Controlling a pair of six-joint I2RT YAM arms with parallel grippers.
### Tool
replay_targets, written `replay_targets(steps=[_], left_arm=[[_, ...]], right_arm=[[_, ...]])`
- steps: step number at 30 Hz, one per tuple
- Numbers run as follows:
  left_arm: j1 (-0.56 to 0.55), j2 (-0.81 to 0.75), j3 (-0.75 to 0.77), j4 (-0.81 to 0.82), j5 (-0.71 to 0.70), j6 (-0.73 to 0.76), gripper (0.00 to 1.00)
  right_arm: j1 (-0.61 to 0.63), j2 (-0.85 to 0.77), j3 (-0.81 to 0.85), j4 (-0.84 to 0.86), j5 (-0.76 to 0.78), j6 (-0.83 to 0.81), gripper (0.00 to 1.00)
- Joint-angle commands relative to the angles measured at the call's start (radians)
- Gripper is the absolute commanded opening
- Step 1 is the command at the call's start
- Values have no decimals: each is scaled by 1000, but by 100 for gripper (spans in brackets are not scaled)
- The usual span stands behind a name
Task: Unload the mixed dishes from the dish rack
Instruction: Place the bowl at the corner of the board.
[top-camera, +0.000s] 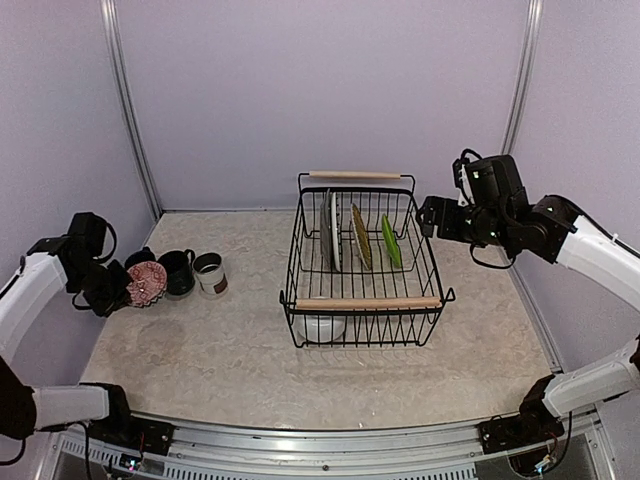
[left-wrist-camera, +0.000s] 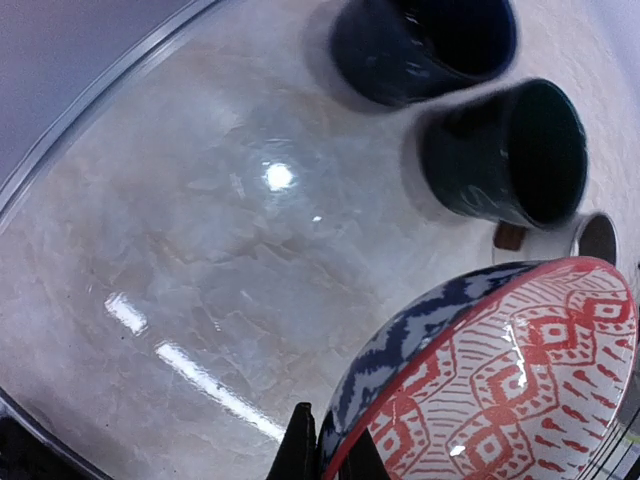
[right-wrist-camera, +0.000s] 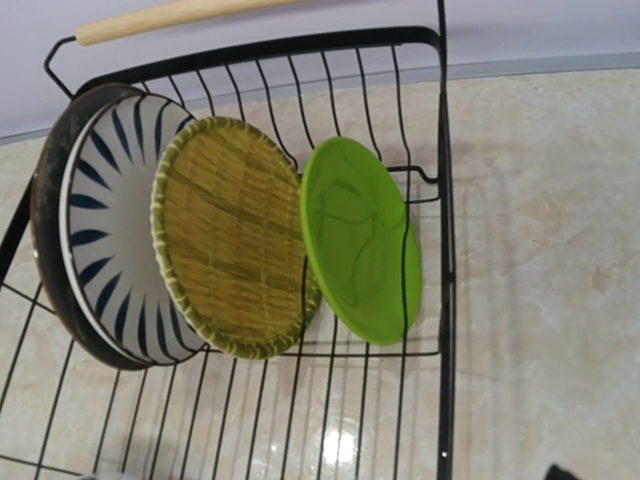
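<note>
Marbled table (top-camera: 250, 340), dish rack (top-camera: 366, 302) centre-right, navy mug (left-wrist-camera: 400, 50), dark green mug (top-camera: 178, 272), white-brown cup (top-camera: 211, 274)

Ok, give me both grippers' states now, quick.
Left gripper: closed on the red patterned bowl.
Right gripper: jaws open, holding nothing, beside the dish rack.

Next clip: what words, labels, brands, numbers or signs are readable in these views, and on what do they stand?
None: no word, number, brand or sign can be read in any view.
Red-and-white patterned bowl: zigzag ornament only, no letters.
Blue-and-white striped plate: stripes only.
Lime-green plate: faint curved lines, no letters.
Navy mug and dark green mug: plain sides, as far as they show.
</note>
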Motion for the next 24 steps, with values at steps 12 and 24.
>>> replay_targets(steps=[12,24], left_arm=[[309,153,-188,234,-24,-430,0],[262,241,-250,319,-129,-517,8]], right_arm=[[7,-18,-29,28,-29,9,94],[6,-7,-52,60,-58,13,94]])
